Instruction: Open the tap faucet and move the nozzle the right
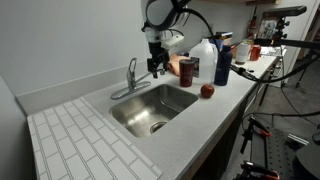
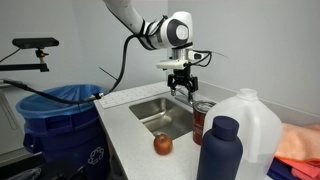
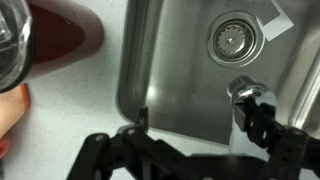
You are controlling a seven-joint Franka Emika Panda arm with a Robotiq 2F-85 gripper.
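The tap faucet (image 1: 130,78) is mounted on the counter (image 1: 215,105) at the far left edge of the steel sink (image 1: 150,108). It's small in an exterior view, so the nozzle can't really be told apart from the thin lever there.

The gripper (image 1: 157,66) is hung over the far side of the basin, just to the right of the tap and pointed down. In the wrist view the 2 black fingers (image 3: 255,122) are seen spread apart, nothing clamped between them. A shiny silver bit of the tap (image 3: 245,90) is caught right beside 1 finger; whether it's touched can't be told. The drain (image 3: 236,40) is seen beyond it.

To the right of the sink, a red apple (image 1: 207,90), a dark blue bottle (image 1: 222,62), a white jug (image 1: 203,52) and a brown tumbler (image 1: 187,68) are lined up on the counter. A blue bin (image 2: 60,115) is parked beside the counter's long front edge.
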